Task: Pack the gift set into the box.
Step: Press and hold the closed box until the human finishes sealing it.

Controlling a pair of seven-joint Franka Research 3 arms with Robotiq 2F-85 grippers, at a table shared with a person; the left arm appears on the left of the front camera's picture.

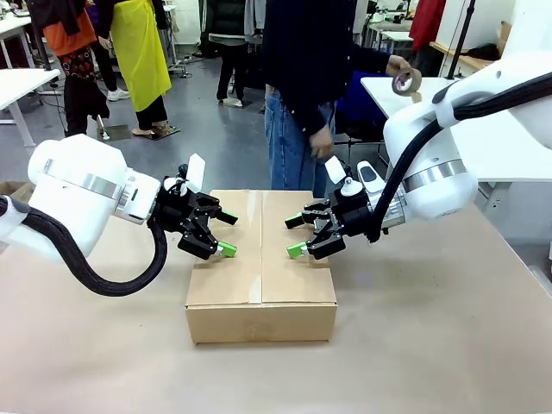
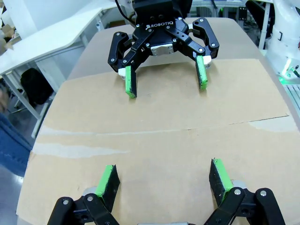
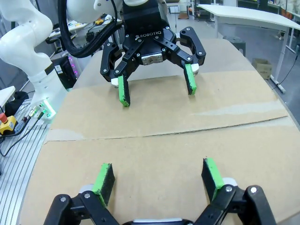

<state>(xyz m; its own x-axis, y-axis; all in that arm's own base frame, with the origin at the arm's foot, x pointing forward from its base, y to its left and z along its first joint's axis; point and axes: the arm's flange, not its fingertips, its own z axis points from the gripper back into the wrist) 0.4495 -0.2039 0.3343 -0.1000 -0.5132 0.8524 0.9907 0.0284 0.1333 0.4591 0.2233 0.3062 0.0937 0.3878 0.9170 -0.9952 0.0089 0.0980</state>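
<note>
1. Two grippers of mine face each other over the box, which sits closed on the brown table in front of me, its top flaps meeting along a centre seam.
2. My left gripper hangs over the box's left half, jaws spread wide with nothing between the green pads — in the left wrist view my own fingertips stand apart above bare cardboard.
3. My right gripper hangs over the right half, jaws likewise spread and empty; the right wrist view shows its pads wide apart over the flaps.
4. The two grippers are near each other, not touching, with the seam between them.
5. The gift set — I cannot tell where it is; the flaps are down.
6. A person stands at the far side of the table, one hand by the hip, the other hand raised with a roll of tape.
</note>
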